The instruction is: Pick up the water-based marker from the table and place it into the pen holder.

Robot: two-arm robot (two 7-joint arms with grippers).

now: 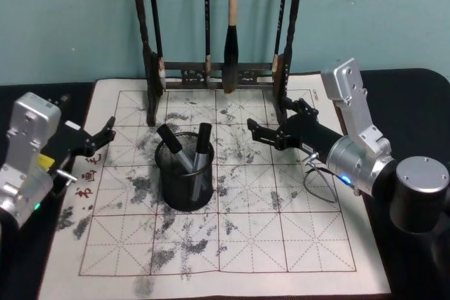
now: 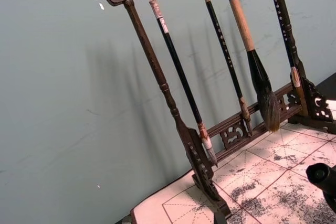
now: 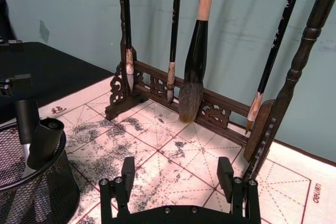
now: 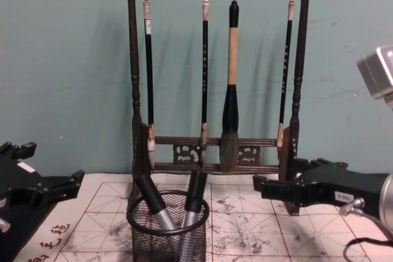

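The right gripper [image 1: 254,130] reaches forward and inward from the right on a bent, silver-jointed arm, its black fingers [image 3: 226,173] spread apart with nothing between them (the wrist view shows both tips clearly). The left gripper [image 1: 107,131] sits low at the left edge, its arm folded back, fingers parted and empty.

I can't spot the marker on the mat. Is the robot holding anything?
No. Right end effector and left end effector are open and empty; two markers stand in the pen holder.
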